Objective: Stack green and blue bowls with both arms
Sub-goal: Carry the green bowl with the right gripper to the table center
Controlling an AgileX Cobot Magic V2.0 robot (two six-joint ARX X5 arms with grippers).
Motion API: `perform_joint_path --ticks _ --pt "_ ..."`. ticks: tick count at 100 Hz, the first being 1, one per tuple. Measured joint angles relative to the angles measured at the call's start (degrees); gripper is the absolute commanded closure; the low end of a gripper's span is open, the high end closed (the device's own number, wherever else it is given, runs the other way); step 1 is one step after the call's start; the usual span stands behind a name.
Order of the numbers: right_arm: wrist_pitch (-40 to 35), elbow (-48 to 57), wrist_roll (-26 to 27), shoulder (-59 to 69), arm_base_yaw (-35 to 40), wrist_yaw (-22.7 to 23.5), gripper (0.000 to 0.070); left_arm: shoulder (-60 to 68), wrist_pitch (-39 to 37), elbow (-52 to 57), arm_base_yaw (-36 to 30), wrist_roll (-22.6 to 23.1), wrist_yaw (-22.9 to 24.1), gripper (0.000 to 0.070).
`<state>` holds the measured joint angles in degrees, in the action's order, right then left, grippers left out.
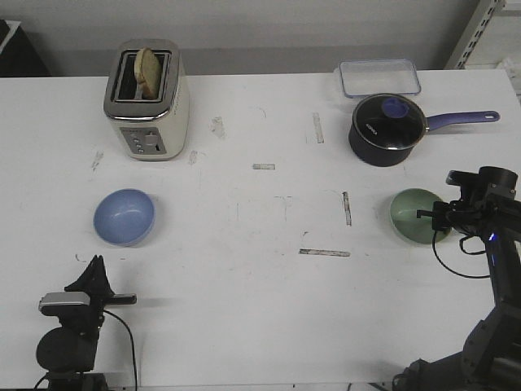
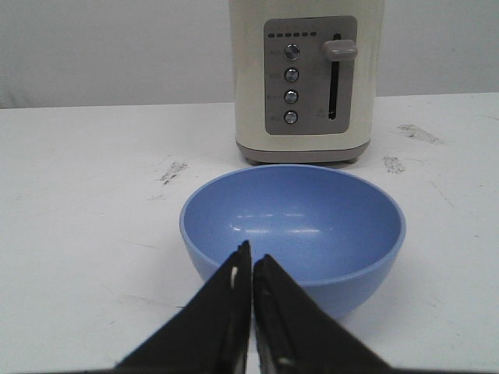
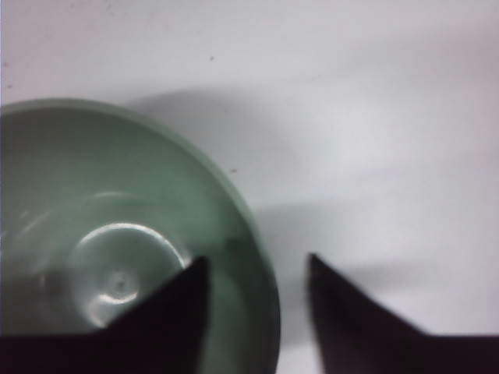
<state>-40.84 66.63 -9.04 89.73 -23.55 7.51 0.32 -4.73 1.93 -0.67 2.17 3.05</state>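
Stacking not begun: both bowls sit apart on the counter (image 1: 260, 269), each near its own arm. Blue bowl (image 1: 124, 216) rests just ahead of the left pincer (image 2: 251, 269), which is closed and empty. Green bowl (image 1: 417, 216) lies under the right pincer (image 3: 257, 269), spread wide astride its rim, not yet clamped. Lift, carry and nesting remain.
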Motion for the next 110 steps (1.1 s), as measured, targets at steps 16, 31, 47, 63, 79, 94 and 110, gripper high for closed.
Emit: perform_joint_path --ticks 16,31,47,63,79,94,110 --pt "0.4 0.0 -0.1 0.0 0.0 0.3 0.0700 0.0 0.0 0.0 0.0 0.0 0.0 0.0699" --pt "0.4 0.3 0.2 -0.1 0.6 2.7 0.0700 0.0 0.0 0.0 0.0 0.0 0.0 0.0699" --pt "-0.3 2.0 0.9 -2.8 4.9 4.9 0.0700 0.0 0.0 0.0 0.0 0.0 0.0 0.0699" --pt "-0.5 7.6 3.6 -7.3 13.2 8.1 0.0700 0.0 0.0 0.0 0.0 0.0 0.0 0.0699" --pt "0.4 11.6 6.3 -8.5 27.1 8.9 0.0700 0.0 0.0 0.0 0.0 0.0 0.0 0.0699" --pt "0.4 11.6 8.0 -7.3 40.7 8.9 0.0700 0.0 0.0 0.0 0.0 0.0 0.0 0.0699" --pt "0.4 11.6 9.0 -1.3 51.6 9.0 0.0700 0.0 0.0 0.0 0.0 0.0 0.0 0.0699"
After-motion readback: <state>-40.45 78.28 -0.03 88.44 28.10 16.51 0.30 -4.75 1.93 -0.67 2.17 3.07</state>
